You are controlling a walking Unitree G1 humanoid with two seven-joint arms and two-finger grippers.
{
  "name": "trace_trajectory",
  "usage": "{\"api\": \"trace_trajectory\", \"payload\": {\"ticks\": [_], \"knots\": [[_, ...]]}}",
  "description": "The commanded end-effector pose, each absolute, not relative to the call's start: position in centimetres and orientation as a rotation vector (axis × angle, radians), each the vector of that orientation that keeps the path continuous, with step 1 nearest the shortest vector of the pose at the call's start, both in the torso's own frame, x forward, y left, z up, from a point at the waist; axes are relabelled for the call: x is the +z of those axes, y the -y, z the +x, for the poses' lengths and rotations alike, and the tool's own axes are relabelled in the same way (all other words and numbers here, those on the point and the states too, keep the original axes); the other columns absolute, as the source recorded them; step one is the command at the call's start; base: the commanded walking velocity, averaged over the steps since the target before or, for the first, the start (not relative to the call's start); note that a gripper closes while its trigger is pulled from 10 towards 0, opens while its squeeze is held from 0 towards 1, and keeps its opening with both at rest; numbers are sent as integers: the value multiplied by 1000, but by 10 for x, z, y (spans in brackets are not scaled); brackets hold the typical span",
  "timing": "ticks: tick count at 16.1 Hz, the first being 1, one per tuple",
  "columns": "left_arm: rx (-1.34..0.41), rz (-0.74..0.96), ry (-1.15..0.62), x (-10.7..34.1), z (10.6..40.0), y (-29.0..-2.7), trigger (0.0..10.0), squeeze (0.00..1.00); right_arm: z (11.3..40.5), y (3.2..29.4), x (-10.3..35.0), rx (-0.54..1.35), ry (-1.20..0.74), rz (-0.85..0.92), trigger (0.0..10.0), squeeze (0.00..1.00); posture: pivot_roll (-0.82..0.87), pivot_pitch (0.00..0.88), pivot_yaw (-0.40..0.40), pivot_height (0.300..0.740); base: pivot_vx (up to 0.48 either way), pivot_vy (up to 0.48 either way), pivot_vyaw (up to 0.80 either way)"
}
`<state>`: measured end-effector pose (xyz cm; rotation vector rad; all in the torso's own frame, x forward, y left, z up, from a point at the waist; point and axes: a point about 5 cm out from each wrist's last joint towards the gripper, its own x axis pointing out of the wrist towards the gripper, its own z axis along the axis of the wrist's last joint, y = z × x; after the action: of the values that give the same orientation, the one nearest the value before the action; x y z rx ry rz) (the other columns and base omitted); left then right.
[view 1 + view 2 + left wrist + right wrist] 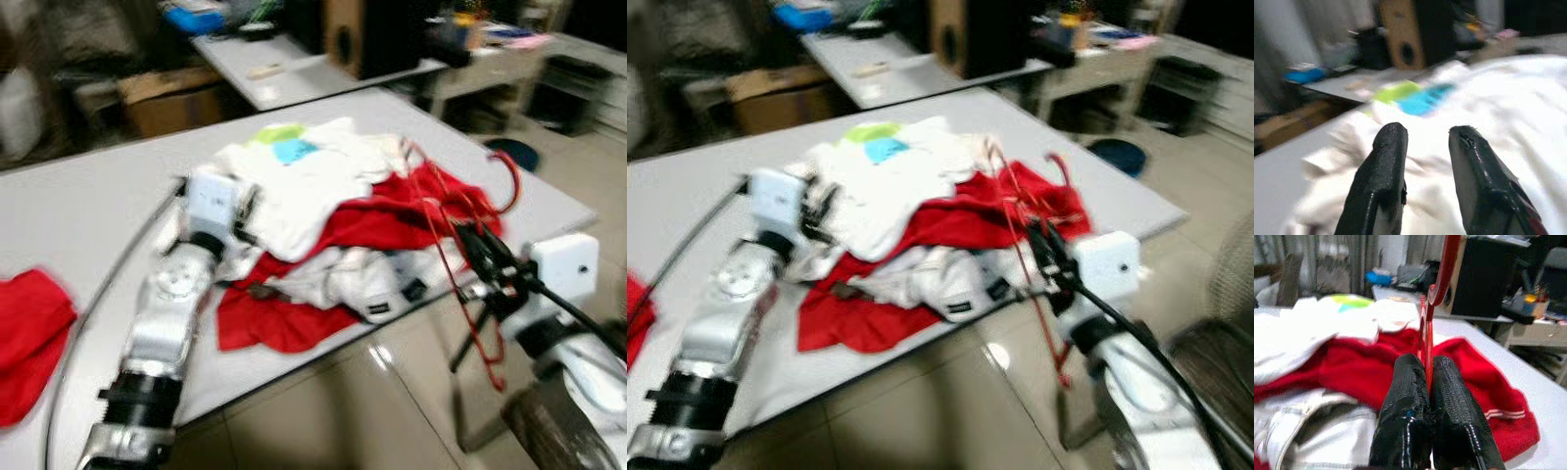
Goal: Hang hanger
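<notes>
A thin red hanger (453, 220) stands over the right end of a clothes pile, its hook (511, 176) above the table corner and its lower part hanging past the table edge. My right gripper (1429, 366) is shut on the hanger's (1425, 328) wire, just off the table's front right edge. The pile is made of white garments (304, 176) lying on a red garment (377, 220). My left gripper (1427, 134) is open, its fingers moving above the white clothes on the pile's left side, with nothing between them.
The grey table (78, 215) also carries a red cloth (29, 333) at its far left. Behind it stand a second table (294, 73), a black speaker (362, 34) and a cardboard box (167, 98). Tiled floor (353, 411) lies in front.
</notes>
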<state>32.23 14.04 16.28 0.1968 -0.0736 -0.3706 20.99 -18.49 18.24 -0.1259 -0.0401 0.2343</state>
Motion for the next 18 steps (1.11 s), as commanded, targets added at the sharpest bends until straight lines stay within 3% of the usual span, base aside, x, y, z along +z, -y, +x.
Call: {"api": "trace_trajectory", "payload": {"ticks": [1, 3, 4, 8, 11, 12, 13, 14, 18], "knots": [[-475, 201, 69, 167, 318, -139, 10000, 1000, 207, 190, 186, 232, 51, -122, 10000, 0, -108, 0, 17, 740, 0, 0, 0], [-618, 241, -13, 164, 317, -136, 10000, 1000, 204, 199, 183, 242, 29, -121, 10000, 0, -104, 0, 18, 740, 0, 0, 0], [-666, 263, -42, 161, 318, -135, 10000, 0, 203, 201, 183, 253, 17, -128, 10000, 0, -109, 0, 25, 740, 0, 0, 0], [-776, 330, -95, 150, 329, -117, 10000, 0, 195, 211, 182, 258, -7, -159, 10000, 0, -133, 0, 51, 740, 0, 0, 0], [-725, 396, -97, 149, 341, -113, 10000, 0, 189, 214, 183, 251, -13, -167, 10000, 0, -152, 0, 72, 740, 0, 0, 0], [-659, 429, -105, 148, 347, -120, 3725, 0, 186, 214, 183, 255, -17, -169, 10000, 0, -154, 0, 74, 740, 0, 0, 0], [-649, 428, -104, 148, 348, -121, 3725, 0, 185, 214, 183, 256, -18, -169, 10000, 0, -154, 0, 74, 740, 0, 0, 0], [-631, 413, -84, 152, 349, -124, 0, 0, 185, 213, 182, 263, -20, -168, 10000, 0, -152, 0, 70, 740, 0, 0, 0], [-614, 399, -68, 152, 351, -133, 0, 0, 186, 208, 181, 306, -26, -164, 10000, 0, -145, 0, 61, 740, 0, 0, 0]]}}
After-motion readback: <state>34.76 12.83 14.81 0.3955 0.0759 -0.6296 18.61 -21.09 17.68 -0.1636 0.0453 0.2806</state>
